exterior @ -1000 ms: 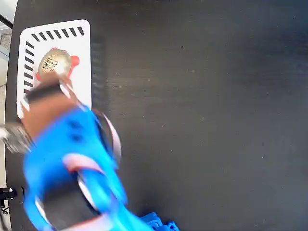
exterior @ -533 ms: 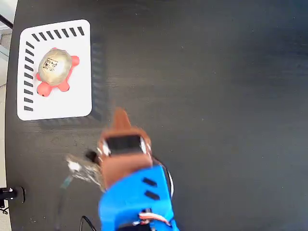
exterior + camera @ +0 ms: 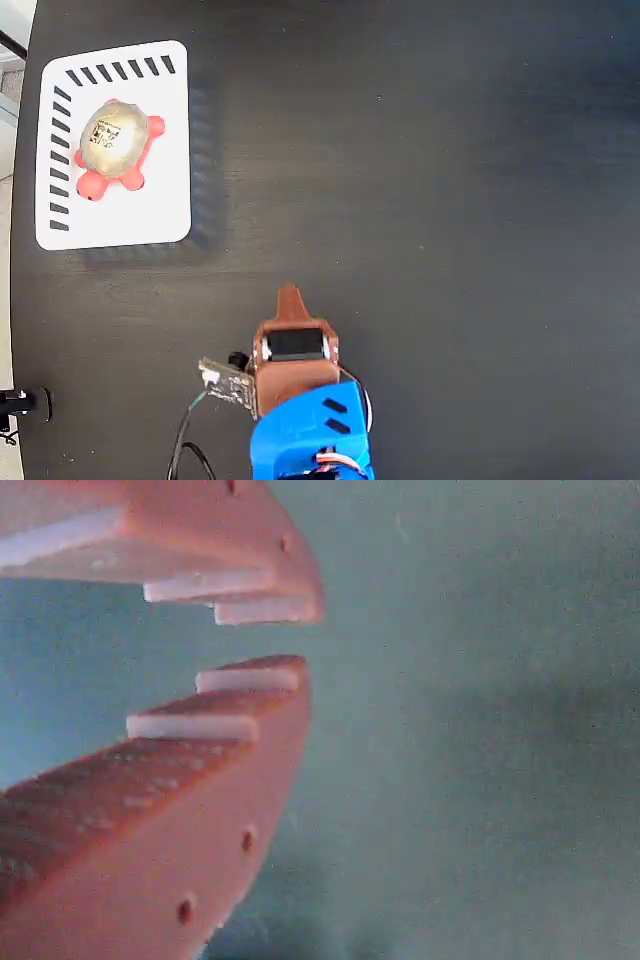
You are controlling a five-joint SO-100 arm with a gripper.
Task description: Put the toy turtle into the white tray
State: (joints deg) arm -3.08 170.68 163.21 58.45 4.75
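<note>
in the wrist view the pincer (image 3: 290,640) fills the left side, its two brown fingers (image 3: 230,810) tapering to tips that stand a little apart with a narrow gap between them and nothing held there; behind them is only blurred tabletop (image 3: 480,720).

in the fixed view, seen from above, the arm (image 3: 310,435) sits at the bottom edge: a blue body, then a brown wrist block with a dark panel, then the pincer (image 3: 289,295) narrowing to a point that aims up the picture. a small circuit board (image 3: 225,378) sticks out to the left of the wrist, with a thin cable (image 3: 185,440) trailing down from it. the pincer is released and empty, over bare dark tabletop (image 3: 450,200).

well apart from it, in the upper left corner, the white tray (image 3: 165,195) lies flat, dark slanted slots along its top and left edges. the toy turtle (image 3: 115,145) rests inside the tray, in its upper half, shell up with the printed mark showing, red-orange head and legs spread on the white floor.
</note>
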